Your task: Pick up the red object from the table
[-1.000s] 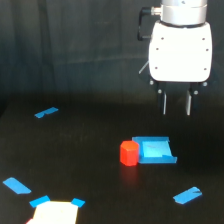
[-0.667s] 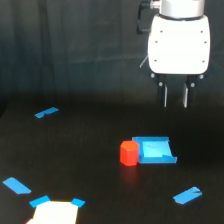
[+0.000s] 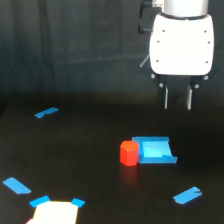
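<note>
Red object (image 3: 129, 152), a stubby faceted block, is shown resting on the table (image 3: 90, 165), below the gripper (image 3: 177, 98) and offset toward the exterior view's left of it. The block is seen touching, or lying just beside, the edge of a blue square patch (image 3: 156, 151) that lies almost directly beneath the fingers. The gripper is held well above the surface, its two thin fingers (image 3: 166, 98) pointed downward with a clear gap between them; nothing is gripped. Scattered blue tape pieces (image 3: 46, 113) and a pale rectangle (image 3: 54, 214) are seen farther off toward the exterior view's left, well apart from the gripper. No part of the pick is judged to be accomplished: the block is untouched and not yet between the fingers. A sideways alignment over the block, a descent, a closure and a lift are judged to remain.
</note>
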Controlling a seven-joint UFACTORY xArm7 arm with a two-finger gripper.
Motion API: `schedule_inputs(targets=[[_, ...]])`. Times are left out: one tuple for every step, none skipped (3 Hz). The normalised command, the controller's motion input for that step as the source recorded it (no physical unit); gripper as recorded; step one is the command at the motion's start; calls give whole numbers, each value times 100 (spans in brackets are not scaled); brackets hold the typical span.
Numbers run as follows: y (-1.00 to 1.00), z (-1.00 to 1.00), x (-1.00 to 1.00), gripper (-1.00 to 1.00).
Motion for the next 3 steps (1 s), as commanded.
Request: schedule_inputs(targets=[[-74,85,100,-88],[-38,-1,-31,100],[-46,0,14,100]])
